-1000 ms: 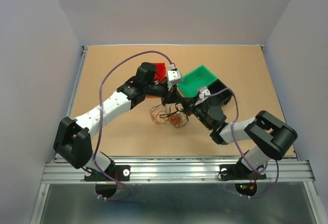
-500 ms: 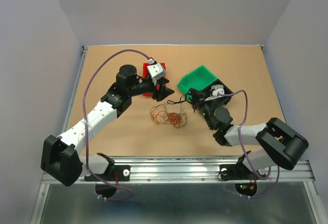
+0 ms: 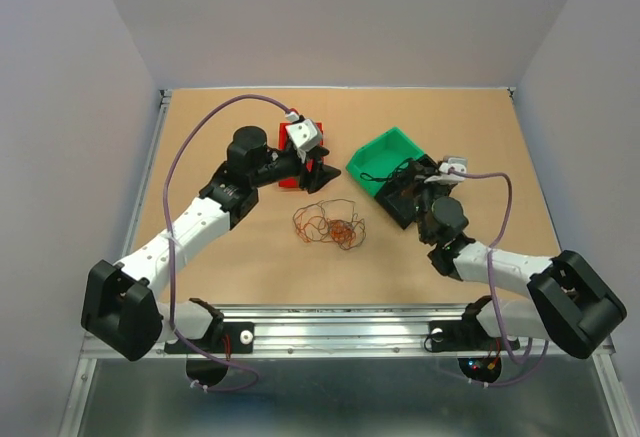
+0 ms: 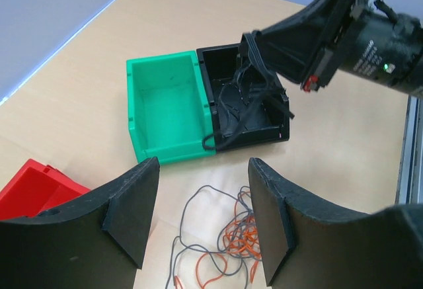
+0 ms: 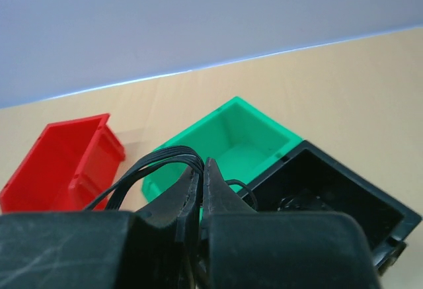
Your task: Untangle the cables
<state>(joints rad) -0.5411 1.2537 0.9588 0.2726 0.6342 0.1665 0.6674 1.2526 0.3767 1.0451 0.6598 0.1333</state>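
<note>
Thin orange, brown, black wires (image 3: 330, 225) in loose tangle on tan tabletop (image 3: 480, 127). Left claw (image 4: 201, 196) spread; right claw (image 5: 201, 170) pinches black wire loops (image 5: 165, 155).

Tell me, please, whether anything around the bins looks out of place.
No. The black cable loop seen at the corner beside the green bin hangs from the right claw, above the bins. Nothing looks spilled or damaged.
</note>
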